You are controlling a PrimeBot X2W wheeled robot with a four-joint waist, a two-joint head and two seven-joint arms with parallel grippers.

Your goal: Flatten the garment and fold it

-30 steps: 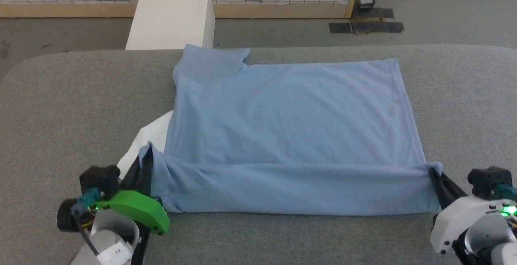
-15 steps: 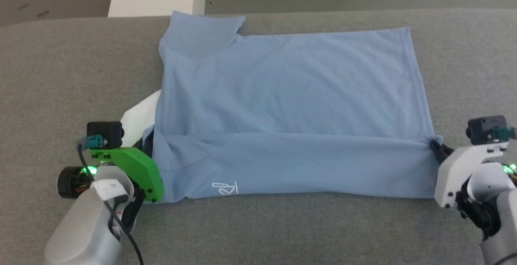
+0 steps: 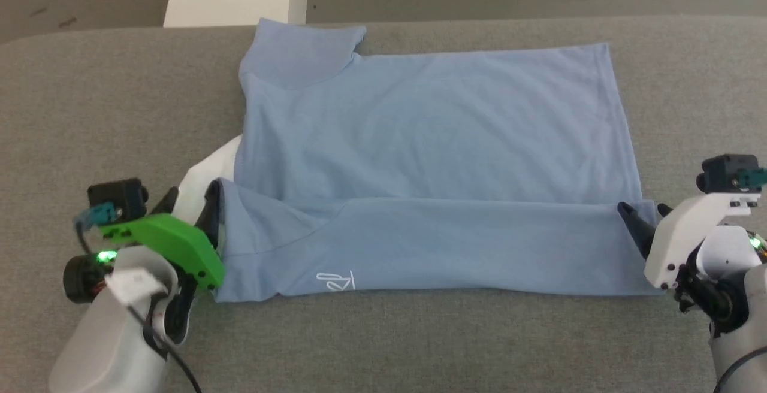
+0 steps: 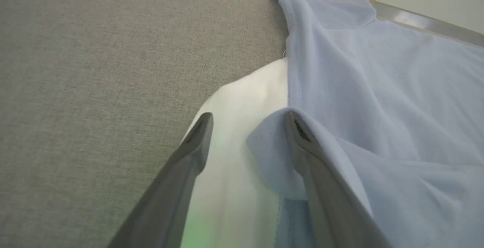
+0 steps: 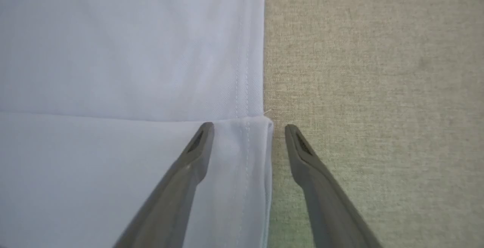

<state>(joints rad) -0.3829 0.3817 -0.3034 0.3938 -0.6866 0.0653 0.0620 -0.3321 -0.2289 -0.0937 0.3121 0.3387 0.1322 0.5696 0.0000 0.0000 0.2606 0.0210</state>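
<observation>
Both claws [image 3: 192, 192] [image 3: 642, 208] newly spread; garment [image 3: 431, 141] crosswise.

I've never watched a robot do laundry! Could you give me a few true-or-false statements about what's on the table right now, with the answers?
1. The shirt is rolled into a ball. False: it lies spread on the table, with its near strip folded over.
2. A white cloth pokes out beside the left tool. True.
3. The right tool is clamped on the shirt. False: it stands open at the corner.
4. The folded strip bears a small white logo. True.
</observation>
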